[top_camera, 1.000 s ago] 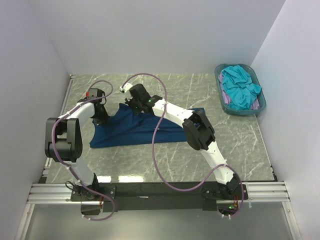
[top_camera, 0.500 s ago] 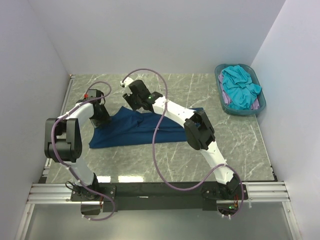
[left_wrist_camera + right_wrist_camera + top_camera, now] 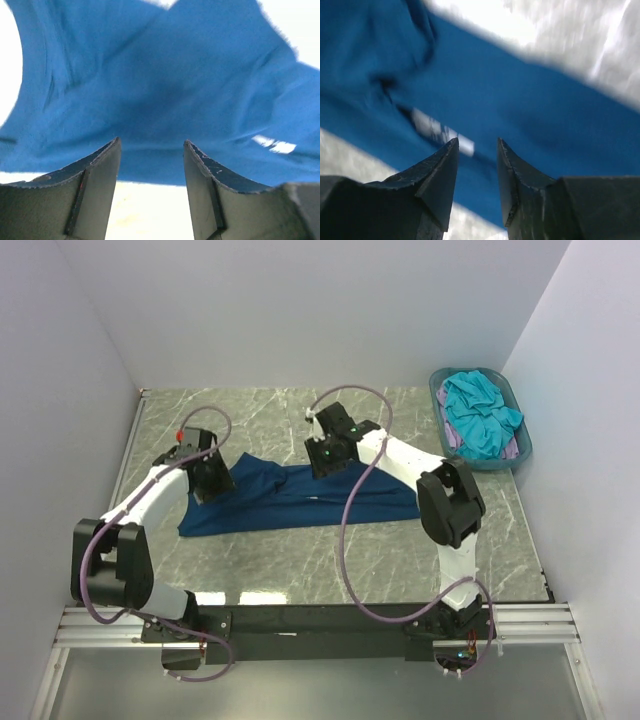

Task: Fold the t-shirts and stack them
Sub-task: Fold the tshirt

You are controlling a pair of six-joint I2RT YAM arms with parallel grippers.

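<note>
A dark navy t-shirt (image 3: 300, 502) lies spread across the middle of the table, a small white print (image 3: 440, 132) showing on it. My left gripper (image 3: 208, 480) hovers at the shirt's left end. In the left wrist view its jaws (image 3: 152, 145) stand open over the navy cloth's (image 3: 165, 75) edge with nothing between them. My right gripper (image 3: 325, 455) is above the shirt's upper middle. Its jaws (image 3: 477, 142) are open too, just over the cloth (image 3: 555, 110) beside the print. A turquoise t-shirt (image 3: 480, 410) and a pale lilac one (image 3: 453, 437) lie bunched in the basket.
The teal plastic basket (image 3: 440, 380) stands at the back right corner against the right wall. White walls close in the left, back and right. The grey marble tabletop (image 3: 300, 560) shows in front of the navy shirt.
Both grippers have opened and let go of the navy shirt's upper edge, which now lies flat. The right arm has swung rightward; the left has shifted slightly right.
</note>
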